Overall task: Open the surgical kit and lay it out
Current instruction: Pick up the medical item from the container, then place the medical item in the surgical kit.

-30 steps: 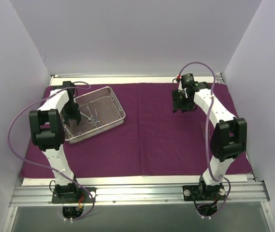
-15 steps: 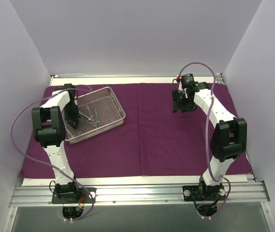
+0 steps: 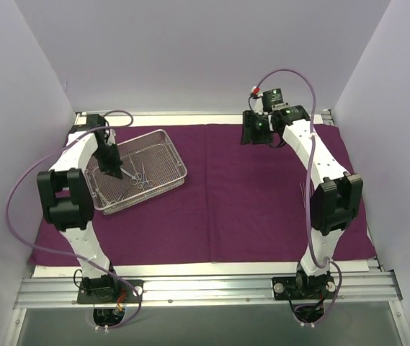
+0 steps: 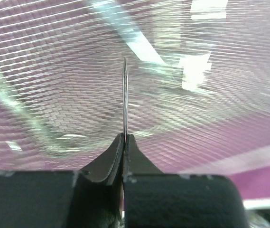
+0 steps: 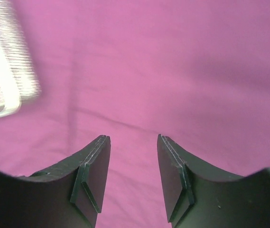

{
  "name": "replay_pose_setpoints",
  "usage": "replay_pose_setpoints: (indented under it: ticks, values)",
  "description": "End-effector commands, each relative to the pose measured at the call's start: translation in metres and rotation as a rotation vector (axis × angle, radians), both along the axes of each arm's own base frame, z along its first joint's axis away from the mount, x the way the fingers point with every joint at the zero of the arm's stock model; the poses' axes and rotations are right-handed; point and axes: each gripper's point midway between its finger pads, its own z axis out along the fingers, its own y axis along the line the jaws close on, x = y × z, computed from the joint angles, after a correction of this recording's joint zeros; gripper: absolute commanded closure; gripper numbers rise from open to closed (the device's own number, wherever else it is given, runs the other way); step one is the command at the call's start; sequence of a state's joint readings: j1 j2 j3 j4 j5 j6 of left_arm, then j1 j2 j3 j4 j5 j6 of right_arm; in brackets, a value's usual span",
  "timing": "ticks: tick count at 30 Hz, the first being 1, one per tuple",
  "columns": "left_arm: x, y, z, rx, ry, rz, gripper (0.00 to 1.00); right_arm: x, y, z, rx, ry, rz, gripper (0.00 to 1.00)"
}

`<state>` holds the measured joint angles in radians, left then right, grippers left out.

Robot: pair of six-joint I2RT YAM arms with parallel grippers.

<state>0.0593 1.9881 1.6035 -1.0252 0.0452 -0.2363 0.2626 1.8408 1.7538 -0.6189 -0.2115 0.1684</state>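
Note:
The dark purple cloth wrap lies spread flat over the table. On its left part stands the silver wire-mesh tray, with scissor-like instruments inside. My left gripper hangs over the tray's left half. In the left wrist view the left gripper is shut on a thin pointed metal instrument, seen edge-on above the blurred mesh. My right gripper hovers over the cloth's far edge. In the right wrist view the right gripper stands open over bare cloth.
A slim metal piece lies on the cloth beside the right arm. White walls close in the left, right and back. A blurred bright tray edge shows at the left of the right wrist view.
The left gripper has shut on the thin instrument in the tray and shifted toward the back. The right gripper has moved back and to the left, still open.

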Motion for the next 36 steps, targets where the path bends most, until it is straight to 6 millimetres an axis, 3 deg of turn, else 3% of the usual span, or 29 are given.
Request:
replay_pose_setpoints:
  ticks: [1,2,3,6,7,10,13,16,17,19,24,28,36]
  values:
    - [0.029,-0.074,0.093,-0.375,-0.317,-0.085,0.98,-0.005,0.075,0.020,0.235,0.000,0.190,0.57]
    - [0.029,-0.095,0.109,-0.470,-0.360,-0.108,0.98,-0.008,0.091,0.023,0.291,-0.001,0.231,0.57]
    - [0.023,-0.131,0.118,-0.549,-0.379,-0.185,0.98,-0.017,0.109,0.022,0.342,0.014,0.272,0.57]
    - [0.012,-0.198,0.156,-0.754,-0.469,-0.319,0.98,-0.032,0.161,0.058,0.533,-0.056,0.395,0.56]
    - [0.008,-0.216,0.173,-0.846,-0.508,-0.385,0.98,-0.036,0.173,0.074,0.592,-0.106,0.433,0.55]
    - [-0.010,-0.247,0.193,-0.958,-0.519,-0.474,0.98,-0.045,0.188,0.094,0.669,-0.156,0.508,0.53]
    - [-0.024,-0.259,0.211,-1.024,-0.543,-0.533,0.98,-0.054,0.193,0.104,0.739,-0.162,0.565,0.52]
    - [-0.031,-0.261,0.213,-1.039,-0.544,-0.551,0.98,-0.060,0.192,0.116,0.777,-0.184,0.570,0.52]
    - [-0.034,-0.261,0.215,-1.050,-0.542,-0.563,0.98,-0.064,0.190,0.109,0.790,-0.158,0.557,0.52]
    - [-0.040,-0.264,0.218,-1.072,-0.542,-0.575,0.98,-0.067,0.189,0.119,0.820,-0.191,0.561,0.53]
    - [-0.052,-0.273,0.221,-1.150,-0.543,-0.604,0.98,-0.080,0.192,0.120,0.874,-0.155,0.590,0.57]
    - [-0.055,-0.273,0.221,-1.160,-0.535,-0.605,0.98,-0.082,0.193,0.122,0.897,-0.151,0.599,0.57]
    - [-0.056,-0.274,0.226,-1.178,-0.546,-0.620,0.98,-0.085,0.196,0.117,0.916,-0.116,0.606,0.68]
